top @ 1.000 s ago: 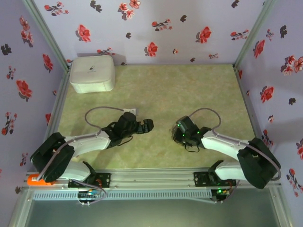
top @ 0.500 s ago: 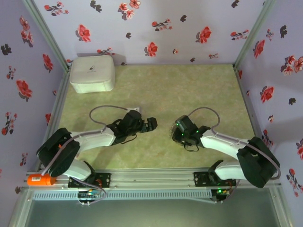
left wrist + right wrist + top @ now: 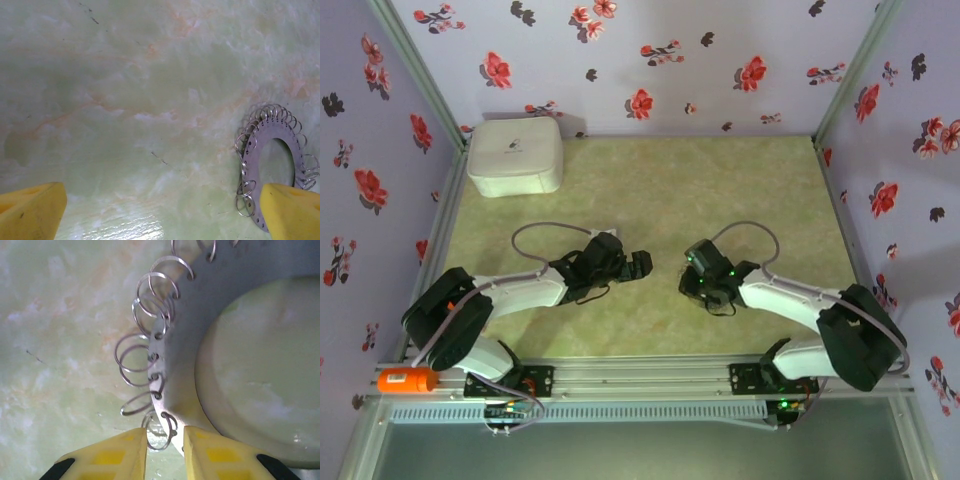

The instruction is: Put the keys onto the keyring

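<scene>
We see the keyring (image 3: 254, 170) lying flat on the green marbled table (image 3: 125, 100). It is a thin grey ring with an open centre and a row of small holes along its rim. Small wire loops (image 3: 137, 357) hang through many of those holes and fan outward over the table. Through the open centre we see the table surface.

In the right wrist view, the keyring (image 3: 187, 335) sits close up. The right gripper (image 3: 166, 437) hangs over its outer rim. Its yellow fingers (image 3: 110, 455) are drawn near to each other, leaving only a narrow gap. One wire loop and a bit of the rim lie in that gap. We cannot tell whether the pads actually press on them or merely straddle them.

In the left wrist view, the left gripper (image 3: 160, 215) is spread wide. One yellow fingertip (image 3: 32, 210) sits at the lower left corner and the other at the lower right. The right-hand tip covers the lower edge of the keyring, and bare table and a bit of the keyring's rim and loops lie between the two tips.

From above, the left gripper (image 3: 638, 265) and the right gripper (image 3: 692, 285) face each other near the middle of the table. Both are well apart from the white box (image 3: 515, 155) in the far left corner. Flowered walls (image 3: 650, 50) close in the table.
</scene>
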Tool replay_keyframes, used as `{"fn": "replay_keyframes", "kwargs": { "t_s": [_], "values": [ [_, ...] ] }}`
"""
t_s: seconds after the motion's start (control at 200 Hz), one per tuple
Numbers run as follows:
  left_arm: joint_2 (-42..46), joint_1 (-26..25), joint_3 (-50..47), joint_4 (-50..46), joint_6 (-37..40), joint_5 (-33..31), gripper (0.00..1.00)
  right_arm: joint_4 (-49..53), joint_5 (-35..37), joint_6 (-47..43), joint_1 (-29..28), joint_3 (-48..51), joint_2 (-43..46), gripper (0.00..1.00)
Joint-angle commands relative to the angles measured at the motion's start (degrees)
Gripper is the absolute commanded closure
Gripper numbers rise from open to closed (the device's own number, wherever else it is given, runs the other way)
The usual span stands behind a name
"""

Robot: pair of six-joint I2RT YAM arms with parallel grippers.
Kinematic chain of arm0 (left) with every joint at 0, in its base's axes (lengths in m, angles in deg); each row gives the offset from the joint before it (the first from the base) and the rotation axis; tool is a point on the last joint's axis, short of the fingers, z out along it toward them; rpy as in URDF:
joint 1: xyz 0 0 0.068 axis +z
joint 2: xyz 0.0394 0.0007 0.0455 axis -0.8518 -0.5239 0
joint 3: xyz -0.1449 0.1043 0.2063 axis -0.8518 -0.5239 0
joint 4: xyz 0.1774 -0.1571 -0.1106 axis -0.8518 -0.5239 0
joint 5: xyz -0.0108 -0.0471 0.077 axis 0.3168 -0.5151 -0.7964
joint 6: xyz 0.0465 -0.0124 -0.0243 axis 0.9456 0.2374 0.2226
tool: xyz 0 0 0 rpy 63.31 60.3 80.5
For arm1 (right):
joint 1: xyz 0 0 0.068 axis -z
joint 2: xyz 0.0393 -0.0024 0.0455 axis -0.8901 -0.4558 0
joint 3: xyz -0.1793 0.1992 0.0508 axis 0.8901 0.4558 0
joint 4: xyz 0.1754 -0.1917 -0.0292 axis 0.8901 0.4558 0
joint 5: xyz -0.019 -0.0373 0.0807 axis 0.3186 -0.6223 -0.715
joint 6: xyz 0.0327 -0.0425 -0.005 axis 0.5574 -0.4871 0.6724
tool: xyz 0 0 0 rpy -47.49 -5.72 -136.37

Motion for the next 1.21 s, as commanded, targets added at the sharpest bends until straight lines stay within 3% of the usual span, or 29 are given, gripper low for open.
{"fn": "replay_keyframes", "kwargs": {
  "t_s": [0.0, 0.3, 0.495, 0.795, 0.955, 1.2],
  "values": [
    [0.39, -0.44, 0.52, -1.98, -0.38, -1.88, 0.00, 6.04, 5.30, -4.25, -0.38, -4.71, -1.16, 0.71],
    [3.17, -0.37, -1.34, -3.66, 0.60, -4.19, 0.00, 6.13, 3.78, -4.28, -1.19, -8.36, -6.04, 0.65],
    [5.05, -0.37, -2.72, -3.88, 0.20, -5.51, 0.00, 11.14, 8.90, -2.57, -3.67, -12.69, -10.00, 0.58],
    [7.02, -0.10, -4.33, -3.64, -0.43, -6.92, 0.00, 16.67, 14.19, -1.52, -6.76, -17.29, -15.23, 0.54],
    [7.88, 0.08, -4.95, -3.73, -0.68, -7.19, 0.00, 17.47, 14.97, -1.08, -7.64, -18.14, -17.36, 0.56],
    [8.55, 0.23, -5.40, -3.82, -0.77, -7.45, 0.00, 19.39, 16.80, -0.99, -9.14, -19.48, -18.75, 0.68]
  ]
}}
